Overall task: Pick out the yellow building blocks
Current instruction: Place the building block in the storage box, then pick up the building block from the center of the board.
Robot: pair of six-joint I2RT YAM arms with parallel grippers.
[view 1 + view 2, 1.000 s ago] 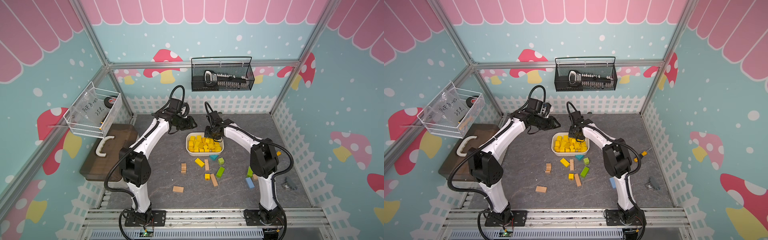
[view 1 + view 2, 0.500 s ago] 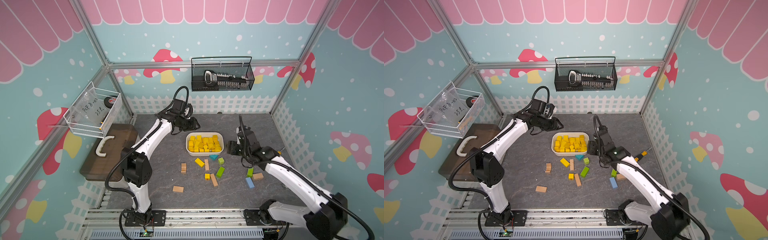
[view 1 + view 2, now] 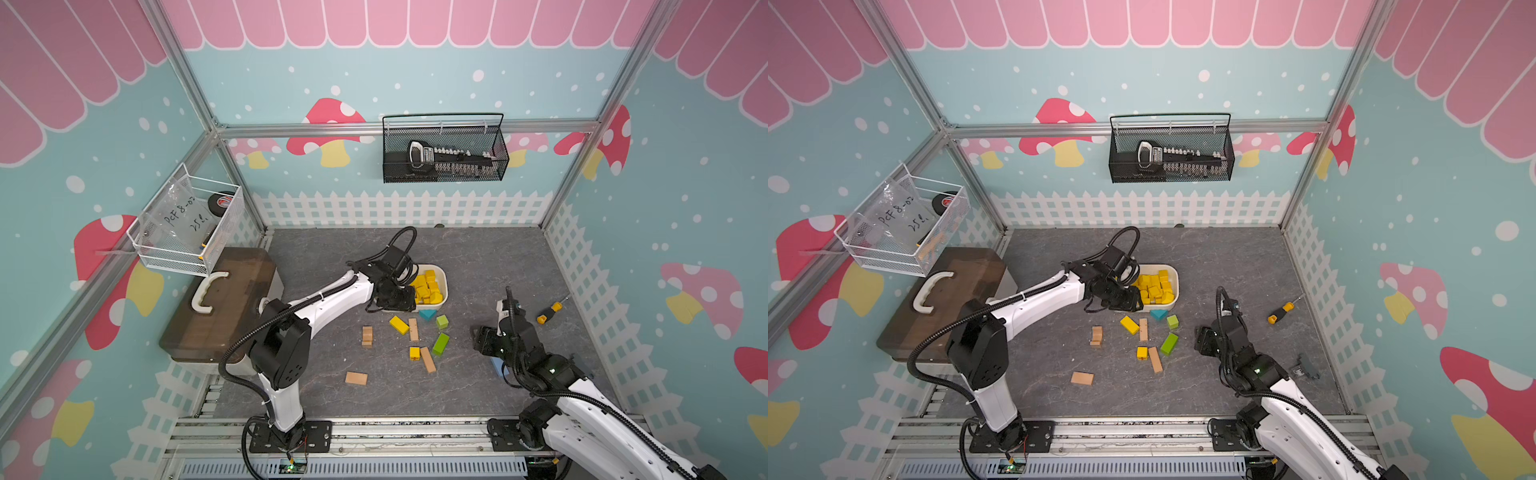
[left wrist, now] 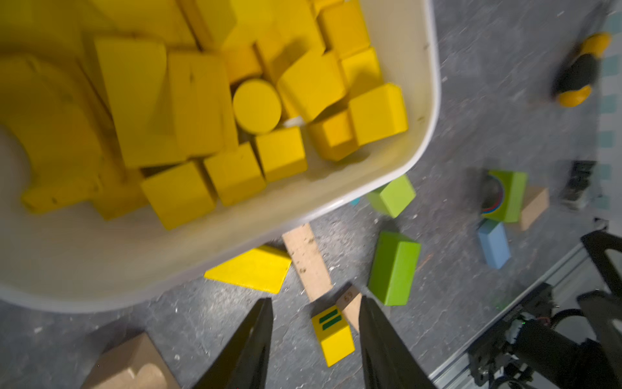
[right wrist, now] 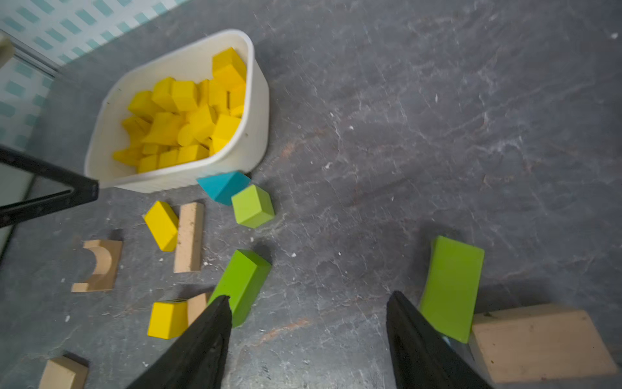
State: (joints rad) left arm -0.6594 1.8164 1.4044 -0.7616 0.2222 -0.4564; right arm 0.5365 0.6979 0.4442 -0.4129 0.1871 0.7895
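the left gripper (image 4: 315, 299), half open and empty by the tub (image 4: 434, 84), may nip the tan bar (image 4: 348, 303) beside the yellow cube (image 4: 333, 335); the right gripper (image 5: 308, 295) gapes wide, empty.

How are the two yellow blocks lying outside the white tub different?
The long yellow block is a bar; the small yellow block is nearly a cube. The small one has two green stripes on one face; the long one shows none. The long one lies nearer the white tub. Both are yellow.
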